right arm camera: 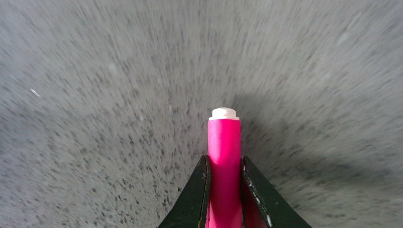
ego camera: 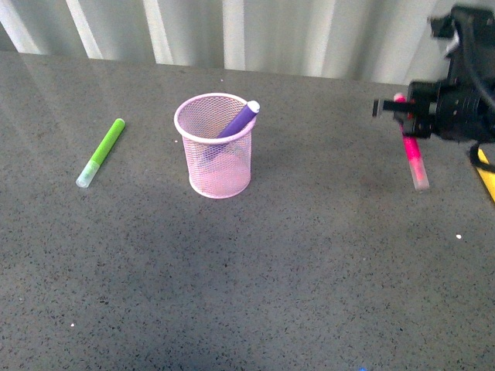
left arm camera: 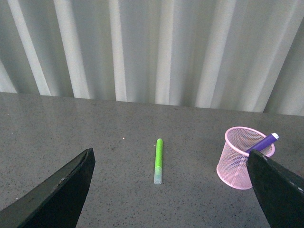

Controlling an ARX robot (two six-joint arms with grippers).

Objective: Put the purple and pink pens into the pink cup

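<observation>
On the far left a lime-green marker [ego camera: 100,152] lies flat on the worktop [ego camera: 309,270]. It is no part of the job, so it is best left alone. The left hand [left arm camera: 168,151] shows only in its own wrist view: fingers [left arm camera: 57,194] spread wide, holding nothing, and looking over that marker toward the cup, apparently idle.

Right of the marker, well apart from it, the pink cup [ego camera: 214,147] stands upright. The purple pen [ego camera: 238,120] is inside, leaning on the right-hand rim with its pale end above it, so that half of the task looks done.

Far to the right, the right hand [ego camera: 404,110] is clamped narrowly on the pink pen [ego camera: 414,154] near its upper end. The pen hangs steeply with its clear cap low over the worktop; I cannot tell whether the tip touches. The wrist view confirms both fingers [right arm camera: 195,190] pressing the magenta barrel. Gripped high like this, the free lower end could go into the cup first. A yellow thing [ego camera: 487,176] is cut off at the right edge.

The worktop is grey speckled stone, streaked with blur in the right wrist view. Behind it runs a pale ribbed wall [ego camera: 271,31].
</observation>
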